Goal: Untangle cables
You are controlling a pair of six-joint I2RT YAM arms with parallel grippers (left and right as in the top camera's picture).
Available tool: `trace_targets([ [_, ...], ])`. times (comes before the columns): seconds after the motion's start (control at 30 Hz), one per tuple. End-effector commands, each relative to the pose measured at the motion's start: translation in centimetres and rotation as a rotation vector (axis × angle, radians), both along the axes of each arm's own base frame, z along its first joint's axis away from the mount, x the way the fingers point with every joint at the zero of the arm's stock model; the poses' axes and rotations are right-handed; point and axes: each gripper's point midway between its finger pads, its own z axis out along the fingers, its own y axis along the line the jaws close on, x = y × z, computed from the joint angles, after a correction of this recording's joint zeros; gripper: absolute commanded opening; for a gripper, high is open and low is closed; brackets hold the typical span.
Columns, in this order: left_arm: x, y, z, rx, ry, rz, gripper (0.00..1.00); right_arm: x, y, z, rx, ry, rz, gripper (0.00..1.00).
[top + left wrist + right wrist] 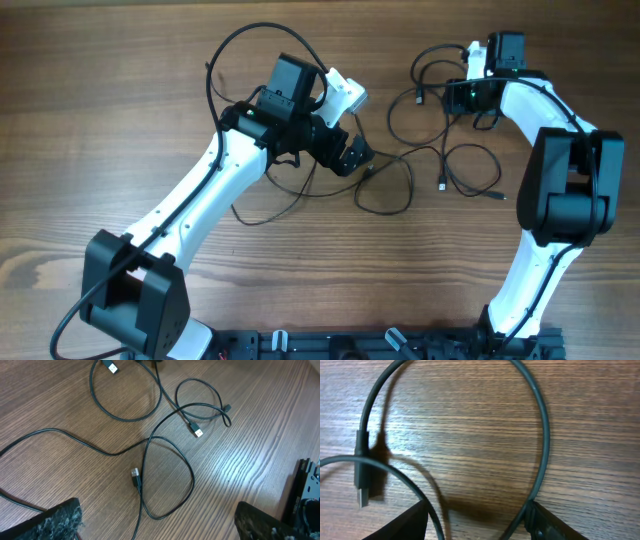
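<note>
Left tool (157, 519) and right tool (477, 521) both stand apart; right should pinch one strand of the cables (543, 435), lifting slowly.

A robotics lab bench is shown, not a home or a shop. The overhead view is filled edge to edge by a wood-grain table (100, 60), and two white-and-black robot arms are seen reaching over it: the left arm (190, 215) from the lower left of the frame, the right arm (525, 275) from the lower right. Both are fixed at a black mounting rail (330, 348) along the bottom edge. Cameras are carried at the wrists – this is shown by the two close, low views of the same wood grain. Thin black cables (135, 475) with small plugs are spread loose across the tabletop, in the centre and upper right of the overhead frame.
</note>
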Motion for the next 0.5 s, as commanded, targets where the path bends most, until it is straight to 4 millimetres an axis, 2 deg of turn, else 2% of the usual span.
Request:
trace_targets([
  [0.0, -0.2, -0.4, -0.4, -0.002, 0.001, -0.025, 1.00, -2.1, 3.0, -2.0, 0.079, 0.075, 0.145, 0.65],
  [0.1, -0.2, -0.4, -0.4, -0.002, 0.001, -0.025, 1.00, -2.7, 2.0, -2.4, 0.021, 0.109, 0.127, 0.73],
  [0.13, -0.2, -0.4, -0.4, -0.003, 0.001, -0.025, 1.00, -2.9, 1.9, -2.5, 0.018, 0.116, 0.126, 0.84],
  [0.17, -0.2, -0.4, -0.4, -0.003, 0.001, -0.025, 1.00, -3.0, 1.9, -2.6, 0.014, 0.121, 0.124, 0.89],
  [0.2, -0.2, -0.4, -0.4, -0.003, 0.001, -0.025, 1.00, -3.0, 1.6, -2.6, 0.004, 0.126, 0.110, 1.00],
  [0.33, -0.3, -0.5, -0.4, -0.006, 0.004, -0.028, 1.00, -3.1, 1.0, -2.7, -0.022, 0.135, 0.069, 0.99],
  [0.47, -0.3, -0.5, -0.4, -0.008, 0.004, -0.030, 1.00, -3.3, -1.0, -3.0, -0.100, 0.158, -0.046, 0.96],
])
